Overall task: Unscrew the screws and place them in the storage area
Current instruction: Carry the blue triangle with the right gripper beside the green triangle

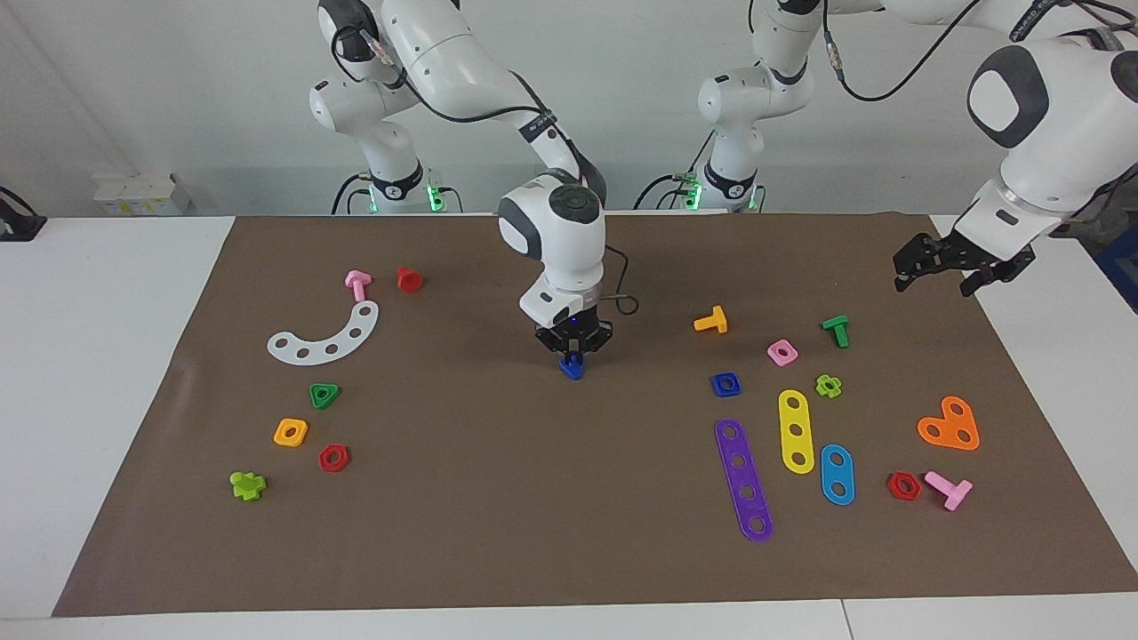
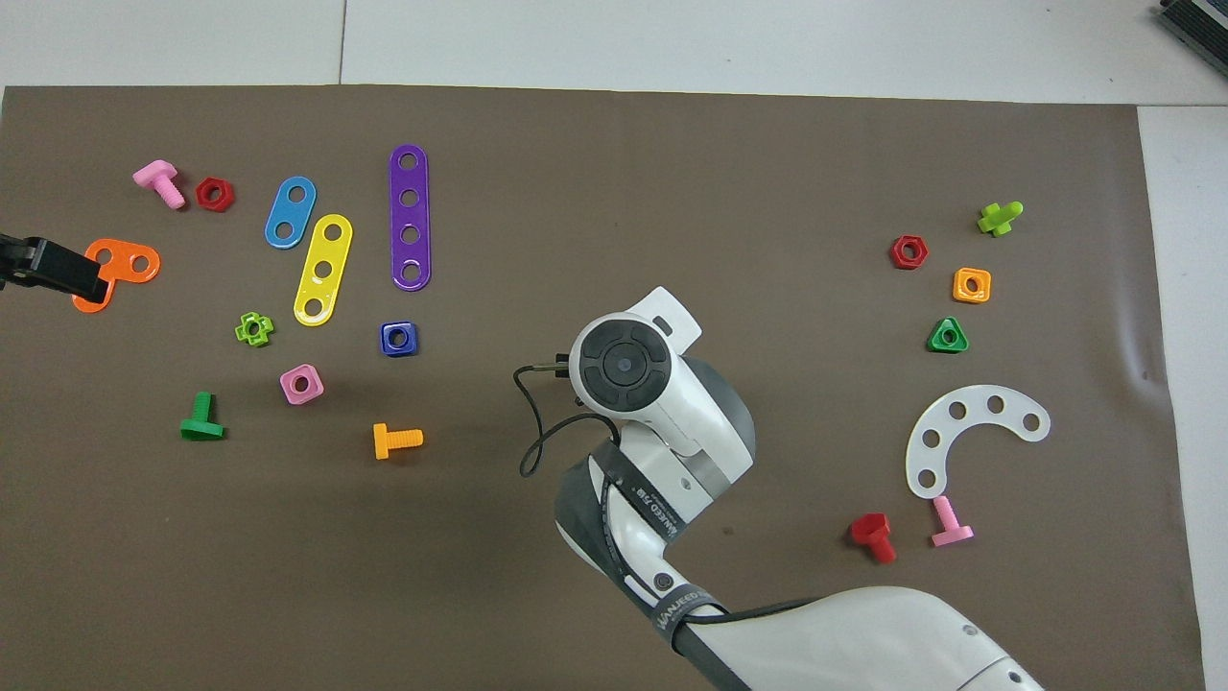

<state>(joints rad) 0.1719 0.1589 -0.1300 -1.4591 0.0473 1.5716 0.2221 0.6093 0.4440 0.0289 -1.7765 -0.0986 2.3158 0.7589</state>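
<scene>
The blue bolt (image 1: pixel 572 366) rests on the brown mat at mid-table. My right gripper (image 1: pixel 573 352) points straight down on it, fingers closed around its upper part. In the overhead view the right wrist (image 2: pixel 624 369) hides the bolt. The storage area (image 1: pixel 293 382) is the stretch of mat toward the right arm's end, with the white curved strip (image 1: pixel 329 336) and green (image 1: pixel 324 395), orange (image 1: pixel 291 432) and red (image 1: pixel 333 458) nuts. My left gripper (image 1: pixel 932 286) hangs open and empty, raised over the mat's edge at the left arm's end; it also shows in the overhead view (image 2: pixel 58 272).
Toward the left arm's end lie a blue square nut (image 1: pixel 726 384), purple (image 1: pixel 743 480), yellow (image 1: pixel 796 430) and blue (image 1: pixel 837 474) strips, orange (image 1: pixel 711 321) and green (image 1: pixel 836 330) bolts, and an orange plate (image 1: pixel 949 425). Pink (image 1: pixel 357 284) and red (image 1: pixel 409 279) bolts lie by the white strip.
</scene>
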